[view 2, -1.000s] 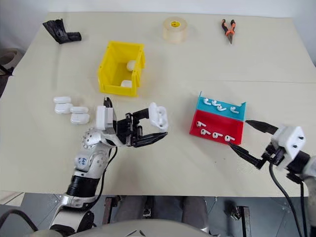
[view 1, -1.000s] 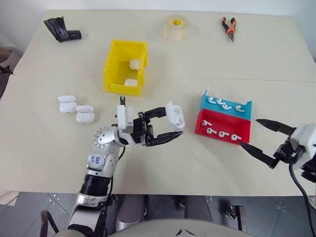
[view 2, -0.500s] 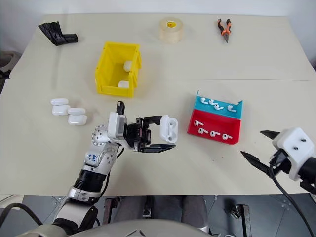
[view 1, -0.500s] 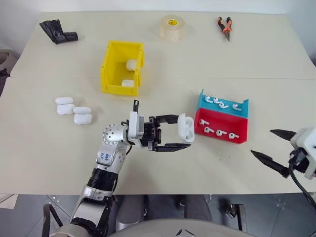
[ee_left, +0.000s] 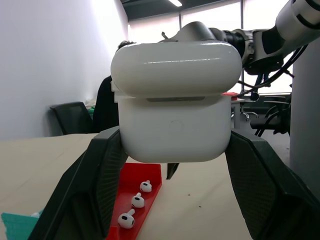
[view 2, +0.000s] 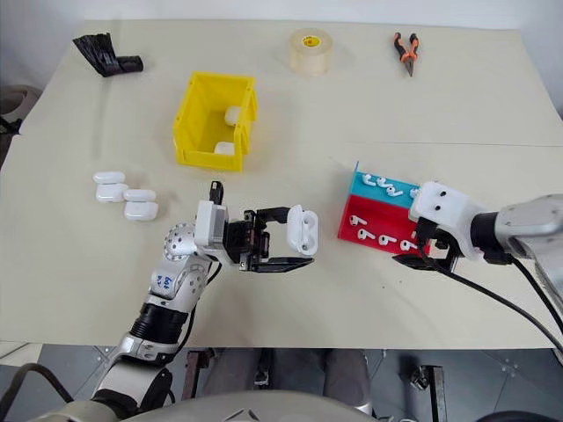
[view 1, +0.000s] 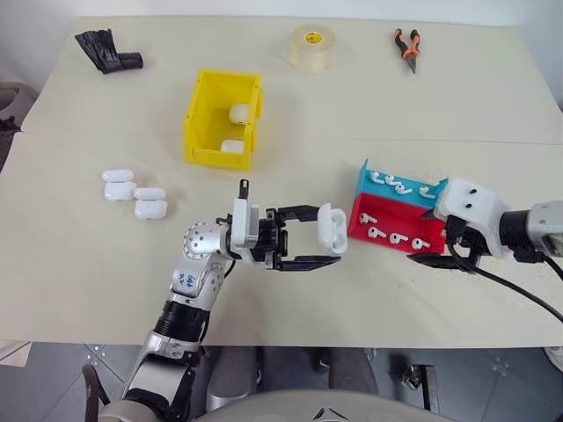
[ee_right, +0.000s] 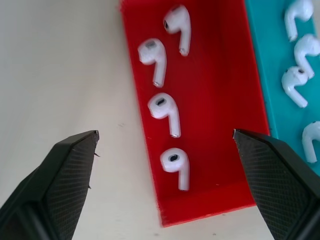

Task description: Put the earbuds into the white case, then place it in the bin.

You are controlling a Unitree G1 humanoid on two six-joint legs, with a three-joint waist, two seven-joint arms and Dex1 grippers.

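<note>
- Big beige table [view 1: 290,105], with a roll of tape [view 1: 312,47], orange-handled pliers [view 1: 407,46] and some crumpled black thing [view 1: 107,51] along the far edge.
- Left gripper [view 1: 332,243] is up off the table, jaws pinching the white case [view 1: 332,229], lid flipped open.
- Right gripper [ee_right: 165,142] hangs over the near end of the red tray [ee_right: 215,100], jaws spread wide with nothing between them.
- Four earbuds [ee_right: 169,107] lie in the red tray, more in the blue tray [view 1: 400,186] touching it.
- Yellow bin [view 1: 222,120] sits farther back with two cases in it; two spare cases [view 1: 134,193] lie off to the left.
</note>
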